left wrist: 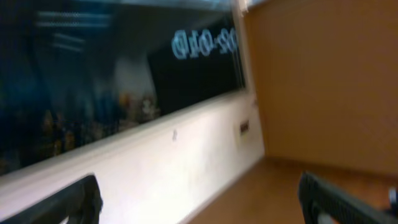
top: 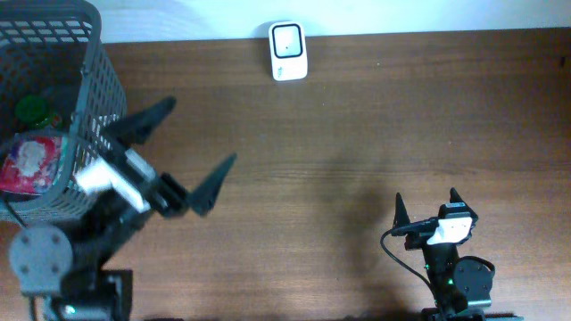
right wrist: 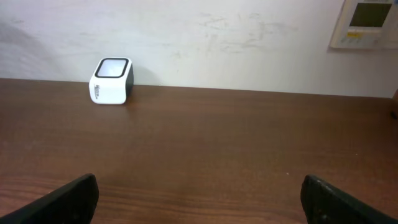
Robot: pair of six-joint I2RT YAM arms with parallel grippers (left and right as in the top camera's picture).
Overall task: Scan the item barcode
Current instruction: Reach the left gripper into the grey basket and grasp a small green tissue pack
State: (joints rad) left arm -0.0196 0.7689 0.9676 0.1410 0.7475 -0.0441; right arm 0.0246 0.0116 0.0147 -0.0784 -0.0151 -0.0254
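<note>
Wooden table (top: 375, 125) bearing white scanner (top: 288, 52), mesh basket (top: 100, 85)

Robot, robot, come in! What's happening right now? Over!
Left gripper open, empty, beside the basket. Right gripper open, empty. Red packet in the basket, not yet picked. Nothing blocking the scanner.

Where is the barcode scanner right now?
Overhead, the white scanner stands at the far edge of the table, near the middle, right of the grey basket.

table (top: 357, 160): dark wood grain, smooth
scanner (top: 288, 52): white glossy plastic
basket (top: 103, 85): grey plastic mesh
wall (right wrist: 217, 37): matt, scuffed
</note>
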